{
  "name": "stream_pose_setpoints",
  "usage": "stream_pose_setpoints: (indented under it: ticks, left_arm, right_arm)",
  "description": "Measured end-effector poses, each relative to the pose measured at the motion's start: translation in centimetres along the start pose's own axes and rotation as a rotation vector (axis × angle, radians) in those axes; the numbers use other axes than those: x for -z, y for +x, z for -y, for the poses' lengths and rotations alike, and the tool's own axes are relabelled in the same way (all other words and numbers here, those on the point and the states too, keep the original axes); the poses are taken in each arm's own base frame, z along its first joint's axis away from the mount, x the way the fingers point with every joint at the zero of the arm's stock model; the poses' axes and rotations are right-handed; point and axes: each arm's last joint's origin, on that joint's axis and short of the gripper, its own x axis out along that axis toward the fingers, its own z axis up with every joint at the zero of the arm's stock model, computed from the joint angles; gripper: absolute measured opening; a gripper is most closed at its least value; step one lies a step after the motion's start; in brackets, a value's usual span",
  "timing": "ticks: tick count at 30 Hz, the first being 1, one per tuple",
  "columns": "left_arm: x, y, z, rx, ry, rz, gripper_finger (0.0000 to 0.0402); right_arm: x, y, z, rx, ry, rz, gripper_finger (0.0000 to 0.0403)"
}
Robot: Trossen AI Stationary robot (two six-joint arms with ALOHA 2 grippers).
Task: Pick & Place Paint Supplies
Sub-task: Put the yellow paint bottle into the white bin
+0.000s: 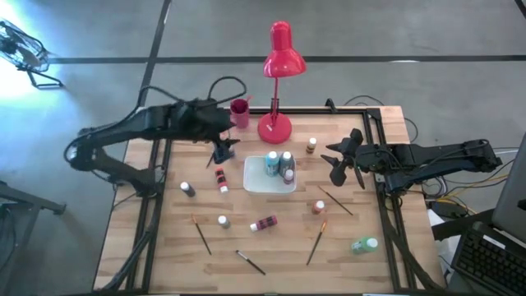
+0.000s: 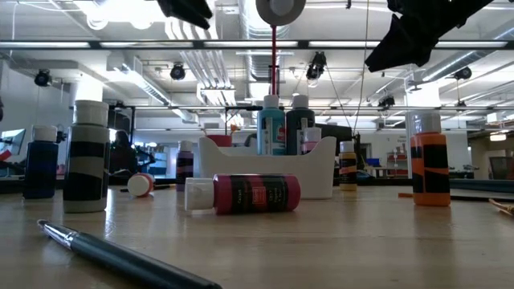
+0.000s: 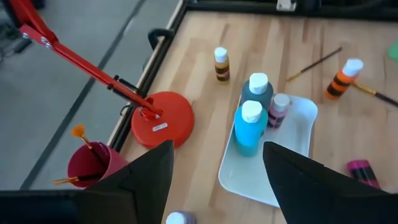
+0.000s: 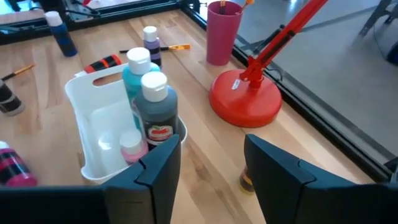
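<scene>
Three bottles [image 1: 279,164] in tray [image 1: 255,182]; others, brushes [image 1: 315,243] scattered on table [image 1: 164,247]. Left gripper [image 1: 223,152], right gripper [image 1: 341,160]: jaws open, empty.

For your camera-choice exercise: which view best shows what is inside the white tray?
The left wrist view: the white tray shows nearly whole, holding three bottles. The right wrist view crowds them, the high view makes them tiny, and the low view sees only its wall and the bottles' tops.

You've got three bottles [image 1: 279,165] upright in the tray, teal, dark and pink. A red bottle [image 1: 265,223] lies flat mid-table; brushes [image 1: 316,242] and other bottles [image 1: 318,207] lie scattered around.
</scene>
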Motion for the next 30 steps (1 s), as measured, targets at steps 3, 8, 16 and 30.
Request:
stream_pose_setpoints:
  ticks: [3,8,16,30]
  left_arm:
    - [2.0,0.0,0.1,0.0,-0.034,0.069,0.0252]
    - [5.2,0.8,0.3,0.0,-0.079,0.203,0.0252]
    - [9.4,2.4,0.7,0.0,-0.122,0.422,0.0252]
    - [14.0,4.2,0.8,-0.154,-0.128,0.59,0.0252]
  right_arm:
    - [-0.6,-0.3,0.0,-0.006,0.007,0.01,0.0172]
    - [-2.1,-1.3,0.1,-0.01,0.013,0.023,0.0179]
    - [-2.6,-1.4,0.4,0.093,0.007,0.049,0.0171]
    - [-2.8,2.4,1.0,0.242,0.025,-0.054,0.0193]
